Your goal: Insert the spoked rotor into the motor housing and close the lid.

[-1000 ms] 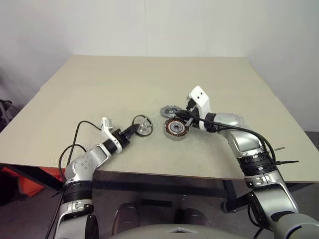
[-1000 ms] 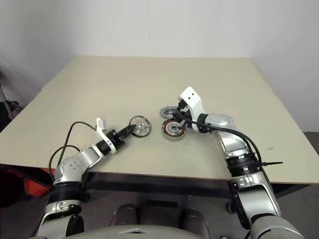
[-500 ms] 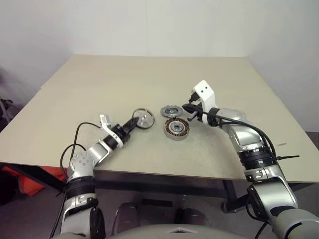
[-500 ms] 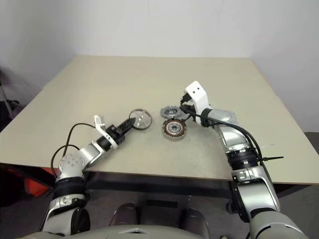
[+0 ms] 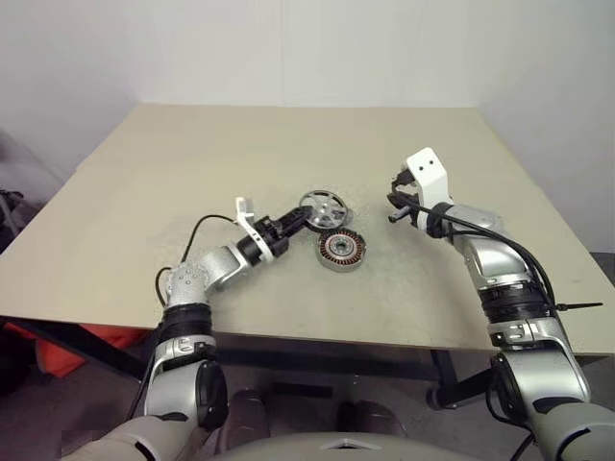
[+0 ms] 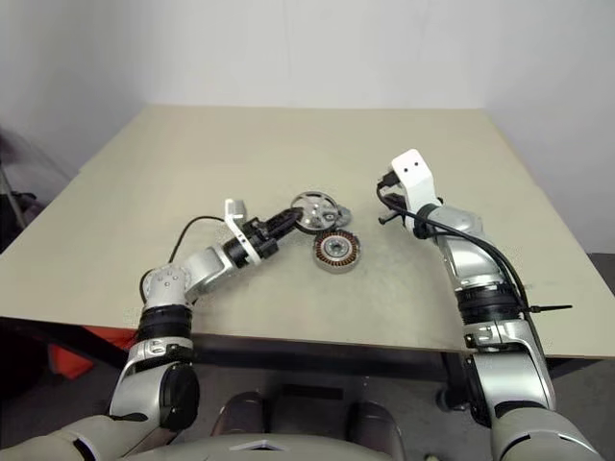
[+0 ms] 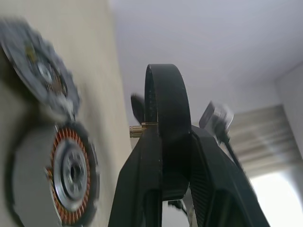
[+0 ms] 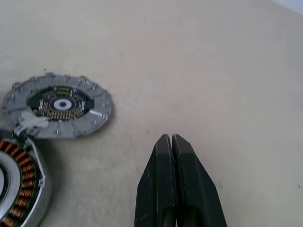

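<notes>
Left eye view first: the left end effector (image 5: 302, 217) reaches in from the near left across the pale surface (image 5: 240, 154). It is clenched on the rim of the spoked wheel (image 5: 322, 206). The wheel is held tilted rather than lying flat, with its open spokes facing the camera. It sits just to the far left of the motor casing (image 5: 340, 249). In the left wrist view the wheel stands edge-on between the two black fingers (image 7: 142, 189) as a dark hoop.

Behind the wheel and partly covered by it lies a flat notched disc (image 8: 57, 106) with a small circuit board at its middle (whether wheel and disc touch cannot be made out). The disc rests on the surface just beyond the casing, very close to it. The casing sits flat, its ring of copper windings around a silver hub facing up.

Well to the right of these parts, the right end effector (image 8: 171, 137) hovers over bare surface. Its fingers are pressed together with nothing between them.
</notes>
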You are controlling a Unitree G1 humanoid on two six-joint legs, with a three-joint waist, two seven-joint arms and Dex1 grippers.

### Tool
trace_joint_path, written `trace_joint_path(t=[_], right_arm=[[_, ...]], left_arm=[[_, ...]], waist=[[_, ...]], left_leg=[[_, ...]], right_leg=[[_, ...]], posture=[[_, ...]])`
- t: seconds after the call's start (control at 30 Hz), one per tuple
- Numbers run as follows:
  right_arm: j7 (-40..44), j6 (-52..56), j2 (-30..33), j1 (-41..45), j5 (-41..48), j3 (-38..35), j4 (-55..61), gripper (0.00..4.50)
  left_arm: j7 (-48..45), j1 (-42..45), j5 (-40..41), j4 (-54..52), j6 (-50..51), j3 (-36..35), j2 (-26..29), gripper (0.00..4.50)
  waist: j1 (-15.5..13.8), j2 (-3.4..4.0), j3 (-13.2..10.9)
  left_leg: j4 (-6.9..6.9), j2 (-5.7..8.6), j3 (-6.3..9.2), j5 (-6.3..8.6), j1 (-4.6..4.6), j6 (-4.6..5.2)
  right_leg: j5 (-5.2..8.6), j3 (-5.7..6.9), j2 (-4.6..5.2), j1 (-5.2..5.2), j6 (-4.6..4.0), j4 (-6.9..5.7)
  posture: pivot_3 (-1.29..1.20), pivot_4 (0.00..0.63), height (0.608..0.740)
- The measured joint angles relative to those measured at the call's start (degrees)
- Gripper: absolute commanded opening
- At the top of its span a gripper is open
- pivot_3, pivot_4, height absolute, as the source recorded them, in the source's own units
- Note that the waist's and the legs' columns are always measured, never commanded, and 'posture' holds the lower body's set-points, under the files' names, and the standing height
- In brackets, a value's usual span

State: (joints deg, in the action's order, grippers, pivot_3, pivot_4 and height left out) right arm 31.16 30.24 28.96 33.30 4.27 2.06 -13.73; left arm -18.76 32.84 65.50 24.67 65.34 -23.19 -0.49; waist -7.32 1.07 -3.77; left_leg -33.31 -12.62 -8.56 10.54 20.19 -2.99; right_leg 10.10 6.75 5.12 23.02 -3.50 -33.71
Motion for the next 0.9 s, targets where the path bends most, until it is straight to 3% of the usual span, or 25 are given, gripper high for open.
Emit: trace_joint_path(t=[0.37,0.9], right_arm=[[0.40,3.20,0.38,-4.18,0.47,-1.27,7.41,0.00],[0.48,3.73,0.27,-4.38,0.46,-1.35,7.79,0.00]], left_arm=[[-2.16,2.11,-5.80,6.91,0.89,2.70,0.52,0.43],[-7.89,5.25,-10.82,13.01,-0.51,2.61,-0.37,0.43]], waist=[[-0.12,0.00,0.00],[-0.39,0.00,0.00]], left_leg=[[-0.03,0.06,0.00,0.00,-0.01,0.01],[-0.01,0.11,0.01,0.03,0.01,0.07]], right_leg=[[-0.07,-0.01,0.03,-0.01,0.14,0.04],[-0.08,-0.01,0.08,-0.01,0.16,0.06]], posture=[[0.00,0.000,0.740],[0.00,0.000,0.740]])
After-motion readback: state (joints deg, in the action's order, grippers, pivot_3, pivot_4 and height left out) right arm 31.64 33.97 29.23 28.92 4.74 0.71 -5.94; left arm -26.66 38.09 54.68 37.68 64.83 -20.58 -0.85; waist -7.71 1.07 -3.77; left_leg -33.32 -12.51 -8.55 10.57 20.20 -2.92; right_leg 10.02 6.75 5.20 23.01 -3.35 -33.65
